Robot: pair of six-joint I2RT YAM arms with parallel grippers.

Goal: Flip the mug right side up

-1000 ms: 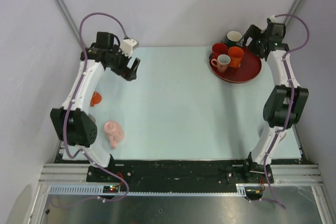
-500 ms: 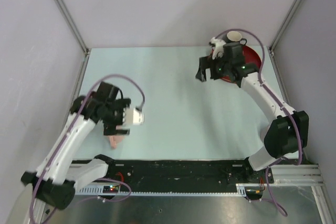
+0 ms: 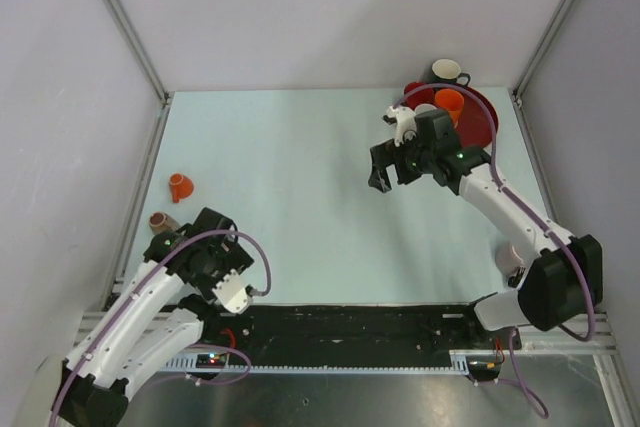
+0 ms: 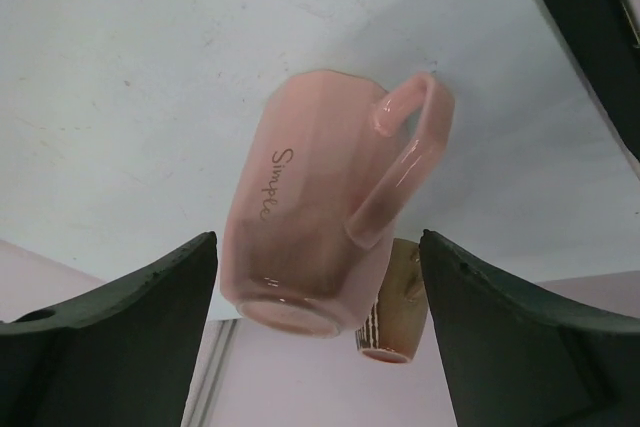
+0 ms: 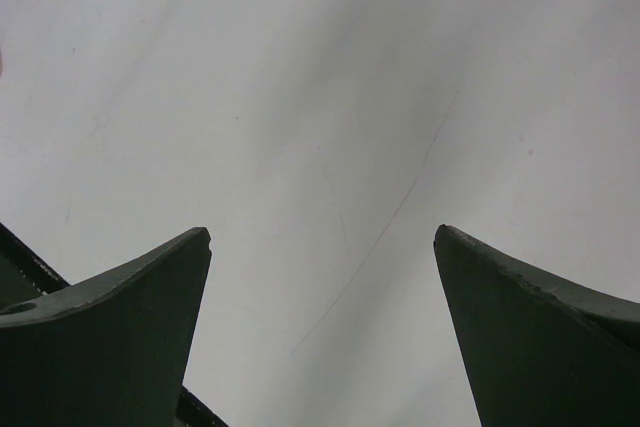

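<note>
Take the table [image 3: 300,147] from above as a dial, twelve at the far wall. The left gripper [image 4: 320,237] is low near the near edge at about seven o'clock. Its body covers the pink mug [image 4: 300,207] from overhead, so the mug shows only in the left wrist view. There it lies on its side, base turned toward the bottom of the view, with the word "Simple" on its wall and the handle out at two o'clock. The gripper is released. Its dark fingers [image 4: 120,337] stand wide apart with the mug between them. The one at three o'clock is clear of the handle. The tip of the one at nine o'clock lies so close to the wall that contact cannot be judged. A brown cup [image 4: 390,317] shows past the mug at five o'clock in that view. From above it sits at the table's eight o'clock edge, with an orange cup [image 3: 180,187] just beyond it toward nine. The right gripper [image 3: 387,175] hangs just off centre toward two o'clock, also released, fingers spread over bare table. A red tray [image 3: 487,132] fills the one o'clock corner. It carries an orange mug [image 3: 450,102], and a dark mug [image 3: 447,71] stands by its far rim.
</note>
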